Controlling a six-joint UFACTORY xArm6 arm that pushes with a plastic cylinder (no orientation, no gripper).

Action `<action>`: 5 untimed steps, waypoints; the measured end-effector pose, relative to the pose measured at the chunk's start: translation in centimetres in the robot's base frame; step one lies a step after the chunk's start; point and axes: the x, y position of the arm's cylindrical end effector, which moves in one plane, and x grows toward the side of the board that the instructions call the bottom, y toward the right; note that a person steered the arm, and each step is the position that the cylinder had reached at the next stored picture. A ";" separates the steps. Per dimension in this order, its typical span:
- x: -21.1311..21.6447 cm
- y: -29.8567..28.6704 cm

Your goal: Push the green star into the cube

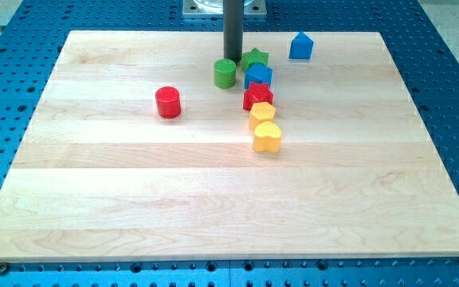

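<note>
The green star [255, 58] lies near the view's top centre on the wooden board [134, 191]. It touches the top edge of the blue cube [258, 76] just below it. My tip [233, 59] stands right at the star's left side, between the star and the green cylinder [225, 73], which sits just below-left of the tip. The rod rises straight up out of the view's top.
A red star-shaped block [257, 96] sits below the cube, then a yellow hexagon [262, 114] and a yellow heart [267, 137] in a column. A red cylinder [167, 103] stands to the left. A blue house-shaped block [300, 46] is at the top right.
</note>
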 end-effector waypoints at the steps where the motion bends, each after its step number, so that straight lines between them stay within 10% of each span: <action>1: 0.1 3.3; 5: 3.2 14.9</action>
